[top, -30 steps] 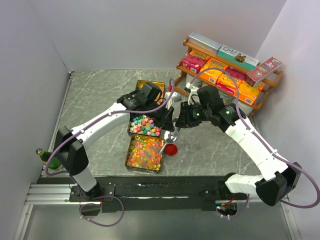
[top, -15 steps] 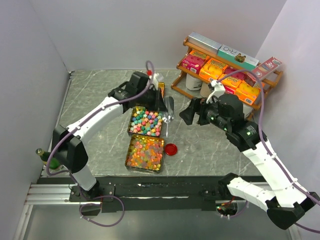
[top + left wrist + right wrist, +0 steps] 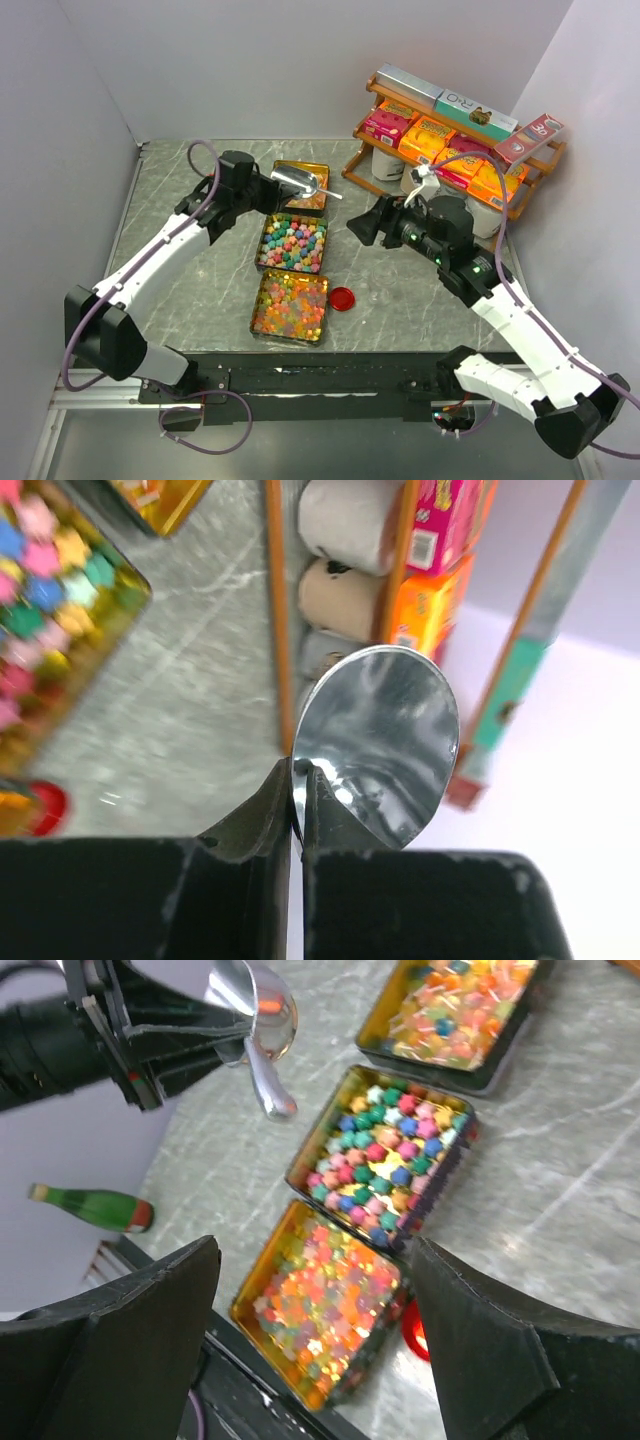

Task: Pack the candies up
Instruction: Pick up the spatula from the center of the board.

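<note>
- Left gripper (image 3: 268,183): clamped on the scoop's rim, with the empty bowl poised over the far tin, probably for dipping.
- Right gripper (image 3: 362,228): fingers apart, empty, parked aside.
- Candies (image 3: 293,243): filling three open tins (image 3: 254,312).

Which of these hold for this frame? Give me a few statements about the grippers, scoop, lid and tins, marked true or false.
1. The left gripper is shut on a metal scoop. True.
2. The right gripper grips the red lid. False: it is open and empty; the lid lies on the table beside the near tin.
3. Three open tins hold candies. True.
4. The scoop is dug into the near tin. False: it is held up over the far tin.
</note>
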Tool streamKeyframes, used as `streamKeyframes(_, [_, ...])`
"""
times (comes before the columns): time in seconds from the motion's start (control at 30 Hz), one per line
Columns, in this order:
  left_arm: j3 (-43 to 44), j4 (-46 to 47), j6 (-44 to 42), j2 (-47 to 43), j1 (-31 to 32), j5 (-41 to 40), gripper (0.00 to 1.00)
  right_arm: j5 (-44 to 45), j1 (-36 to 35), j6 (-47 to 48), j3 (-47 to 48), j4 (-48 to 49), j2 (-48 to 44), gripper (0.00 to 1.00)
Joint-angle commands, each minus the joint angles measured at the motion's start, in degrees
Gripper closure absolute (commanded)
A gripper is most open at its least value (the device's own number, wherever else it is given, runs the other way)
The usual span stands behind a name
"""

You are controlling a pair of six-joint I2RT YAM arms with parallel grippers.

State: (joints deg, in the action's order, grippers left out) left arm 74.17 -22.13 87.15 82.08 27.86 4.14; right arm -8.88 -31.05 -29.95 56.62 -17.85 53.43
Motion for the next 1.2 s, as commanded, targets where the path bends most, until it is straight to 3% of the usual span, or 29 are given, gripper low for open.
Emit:
streamKeyframes(0.0, [1.32, -0.35, 16.55, -3.16, 0.36, -1.85, 0.99, -0.18, -3.82, -0.73, 0.68, 9.85, 0.53, 0.15])
streamKeyframes(0.3, [0.80, -3.62, 24.20, -5.71, 0.36, 0.24, 0.99, 14.83, -12.01, 1.83, -0.37, 24.59, 6.24, 0.13])
streamKeyframes(0.5, [-1.05, -2.30, 25.78, -7.55, 0.79, 2.98, 0.99, 20.83, -14.39, 1.22, 1.03, 31.98, 12.83, 0.16])
streamKeyframes(0.6, [-2.44, -1.44, 26.75, -8.51, 0.80, 3.33, 0.99, 23.64, -16.32, 5.41, 3.84, 34.80, 15.99, 0.21])
streamKeyframes(1.17, [-5.61, 0.68, 28.16, -9.49, 0.97, 5.44, 0.99, 31.82, -17.47, 5.61, 6.92, 39.29, 21.18, 0.29])
